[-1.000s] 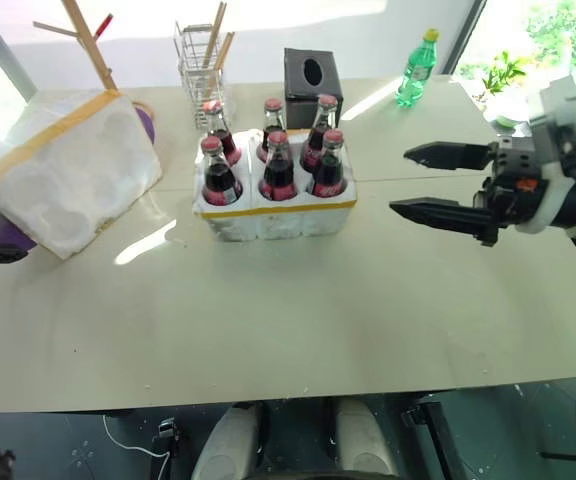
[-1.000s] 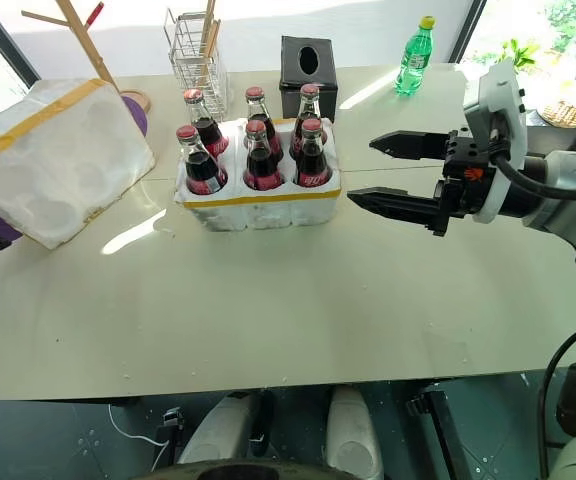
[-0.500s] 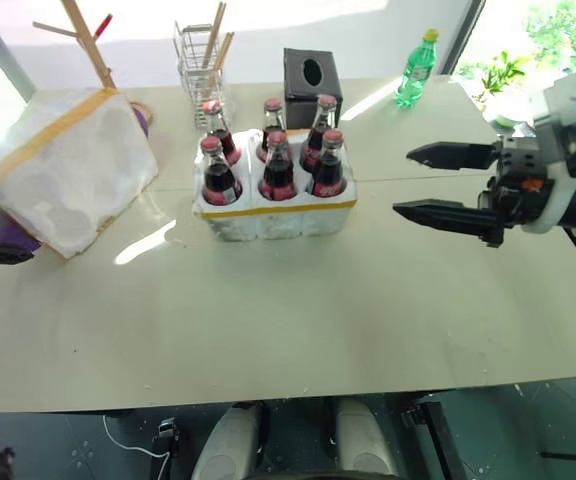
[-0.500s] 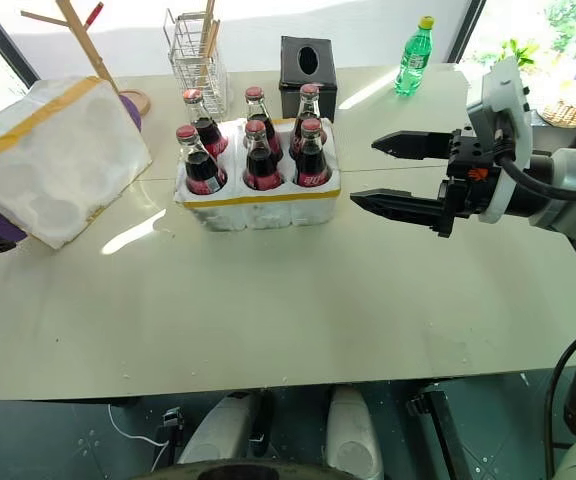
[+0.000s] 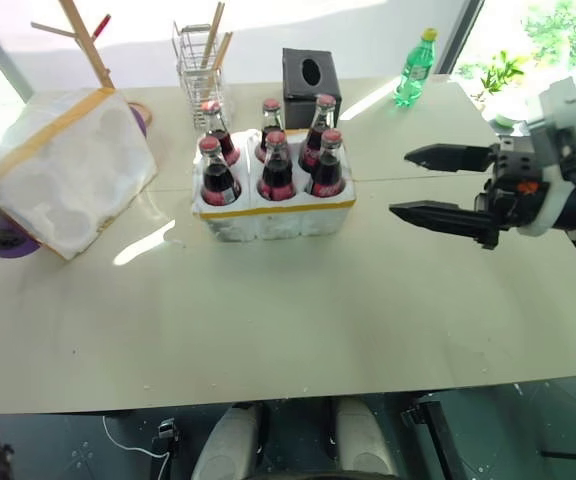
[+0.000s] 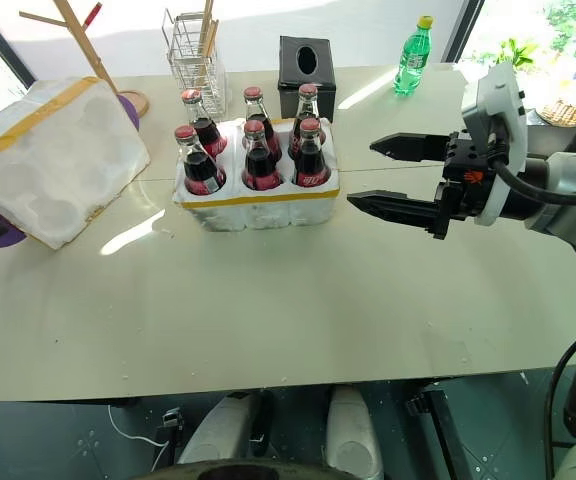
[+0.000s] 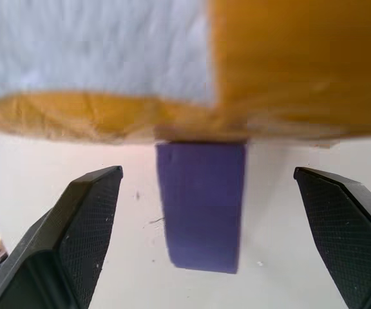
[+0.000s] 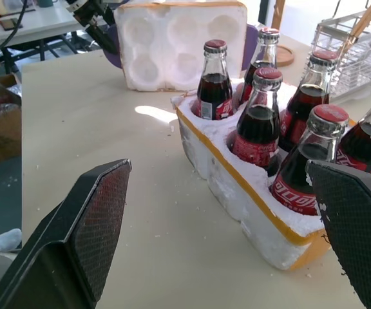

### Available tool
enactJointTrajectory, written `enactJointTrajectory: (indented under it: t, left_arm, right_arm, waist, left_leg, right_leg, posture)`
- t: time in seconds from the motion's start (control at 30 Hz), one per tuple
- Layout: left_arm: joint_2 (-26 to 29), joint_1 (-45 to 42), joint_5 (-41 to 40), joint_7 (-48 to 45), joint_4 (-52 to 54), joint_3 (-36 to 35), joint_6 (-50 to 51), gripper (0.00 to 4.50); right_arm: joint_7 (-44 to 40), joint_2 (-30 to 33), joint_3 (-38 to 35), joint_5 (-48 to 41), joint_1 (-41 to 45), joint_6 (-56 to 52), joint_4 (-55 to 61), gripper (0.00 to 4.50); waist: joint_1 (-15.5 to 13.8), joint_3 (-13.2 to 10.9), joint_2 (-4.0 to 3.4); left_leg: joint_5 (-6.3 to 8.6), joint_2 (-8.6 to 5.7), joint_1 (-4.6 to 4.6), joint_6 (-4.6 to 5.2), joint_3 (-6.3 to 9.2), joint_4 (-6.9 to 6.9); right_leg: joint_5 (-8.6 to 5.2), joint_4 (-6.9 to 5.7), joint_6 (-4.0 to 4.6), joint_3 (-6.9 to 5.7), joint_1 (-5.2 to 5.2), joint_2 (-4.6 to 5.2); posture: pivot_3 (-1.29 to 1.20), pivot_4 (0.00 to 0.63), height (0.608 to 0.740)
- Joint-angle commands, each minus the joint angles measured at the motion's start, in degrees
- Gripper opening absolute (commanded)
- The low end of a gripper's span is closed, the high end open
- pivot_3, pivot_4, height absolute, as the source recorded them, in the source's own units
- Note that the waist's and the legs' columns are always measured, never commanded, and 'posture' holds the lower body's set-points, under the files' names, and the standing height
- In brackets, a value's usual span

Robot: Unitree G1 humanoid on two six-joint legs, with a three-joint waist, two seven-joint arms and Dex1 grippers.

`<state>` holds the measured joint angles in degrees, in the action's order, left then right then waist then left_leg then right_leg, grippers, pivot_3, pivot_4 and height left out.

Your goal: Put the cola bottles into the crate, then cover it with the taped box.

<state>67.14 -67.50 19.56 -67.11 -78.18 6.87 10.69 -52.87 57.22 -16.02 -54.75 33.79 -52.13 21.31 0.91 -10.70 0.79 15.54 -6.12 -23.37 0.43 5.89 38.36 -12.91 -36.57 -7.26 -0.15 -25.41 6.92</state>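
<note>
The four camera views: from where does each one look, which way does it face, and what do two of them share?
Left eye view: from the head, down over the table; right gripper shows.
Right eye view: the same scene; six cola bottles in the crate.
Left wrist view: along open black fingers at the taped box and a purple thing.
Right wrist view: along its open fingers across the crate.
Shared: right wrist and eye views show crate, bottles, taped box.

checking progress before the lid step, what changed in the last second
The box edged slightly left, and the left gripper's dark fingertip beside it rose slightly at the head view's edge. Bottles, crate and the open right gripper stayed put.
</note>
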Motion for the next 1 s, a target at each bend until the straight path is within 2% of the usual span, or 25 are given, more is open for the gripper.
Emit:
enactJointTrajectory:
  t: [0.03, 0.17, 0.2, 0.47, 0.7, 1.0]
  left_arm:
    - [0.8, -0.7, -1.2, 0.4, 0.1, -1.9, 1.5, 2.62]
    - [0.4, -0.2, -1.1, -0.6, 0.1, -2.2, 2.8, 0.56]
    - [0.2, 0.0, -1.1, -1.0, 0.1, -2.1, 2.9, 0.29]
    - [-0.8, 0.8, -0.7, -1.1, 0.3, -1.6, 2.0, 0.29]
    - [-1.1, -3.8, -2.7, 1.4, 1.9, -3.6, -6.1, 0.29]
    - [1.4, -2.6, -5.2, -3.6, 8.3, -4.2, -20.4, 0.29]
  right_arm:
    - [0.3, 0.2, -1.1, -0.9, 1.3, 0.4, 0.8, 4.50]
    - [0.6, 0.2, -1.3, -1.2, 1.4, 0.4, 0.8, 4.50]
    - [0.7, 0.2, -1.4, -1.3, 1.3, 0.3, 0.8, 4.50]
    - [1.1, 0.5, -2.1, -1.5, 0.7, 0.6, 0.6, 4.50]
    - [2.0, 0.7, -3.4, -1.5, -0.1, 0.6, 1.1, 4.50]
    - [1.9, 1.4, -5.7, -1.5, -2.9, 0.6, 1.2, 4.50]
  waist:
    - [0.0, 0.0, 0.00]
    - [0.0, 0.0, 0.00]
    - [0.0, 0.0, 0.00]
    - [-0.2, 0.0, 0.00]
    - [-0.5, 0.0, 0.06]
    - [0.0, 0.0, 0.14]
  left_leg:
    - [0.00, -0.01, 0.00, 0.00, 0.00, 0.00]
    - [0.00, -0.01, 0.00, 0.00, 0.00, 0.01]
    - [0.00, -0.01, 0.00, 0.00, 0.00, 0.01]
    - [0.00, -0.03, 0.01, 0.00, 0.00, 0.07]
    - [0.09, -0.06, -0.09, 0.14, 0.07, 0.58]
    - [0.18, -0.06, -0.12, 0.23, 0.01, 0.71]
  right_leg:
    - [0.00, -0.01, 0.00, 0.00, 0.00, 0.00]
    - [0.00, -0.02, 0.00, 0.00, 0.00, 0.00]
    - [0.00, -0.03, 0.00, 0.00, 0.00, 0.00]
    - [0.00, -0.13, 0.00, 0.00, 0.00, 0.02]
    - [0.00, -0.42, 0.01, -0.01, 0.03, 0.03]
    - [0.00, -0.46, 0.01, 0.01, -0.01, 0.05]
  posture:
    - [0.00, 0.150, 0.740]
    - [0.00, 0.150, 0.740]
    - [0.00, 0.150, 0.740]
    - [0.00, 0.150, 0.740]
    - [0.00, 0.150, 0.740]
    - [0.00, 0.150, 0.740]
